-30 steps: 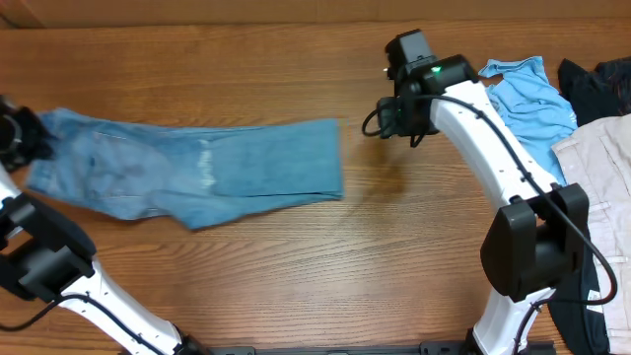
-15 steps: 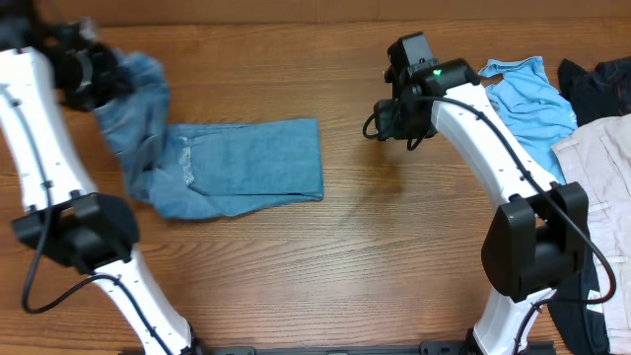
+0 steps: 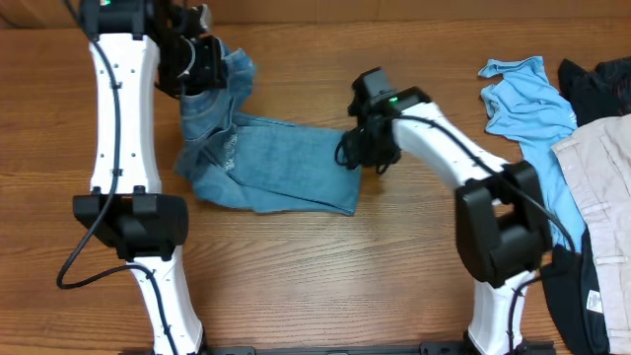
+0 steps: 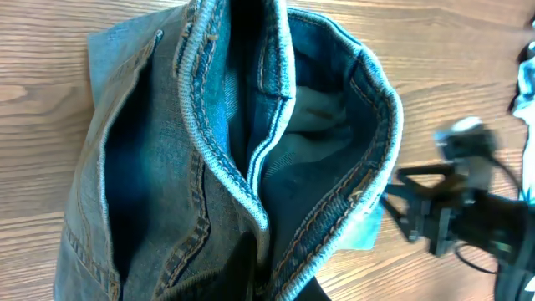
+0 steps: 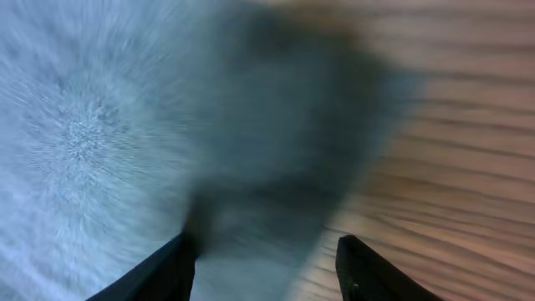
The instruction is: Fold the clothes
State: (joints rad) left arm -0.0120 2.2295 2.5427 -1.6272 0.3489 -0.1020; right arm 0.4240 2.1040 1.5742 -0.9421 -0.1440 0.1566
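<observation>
The jeans (image 3: 286,176) hang bunched from my left gripper (image 3: 209,62), clamped on them; my right gripper (image 5: 266,247) hovers over their other end, fingers apart.

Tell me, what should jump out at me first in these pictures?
A pair of faded blue jeans sprawls across the wooden table, its leg-hem end bunched up at the back left, where the left claw is shut on it. The right claw hangs open just over the jeans' other end, mid-table. At the far right lies a heap of other clothes, among them a light-blue shirt and a beige garment.
</observation>
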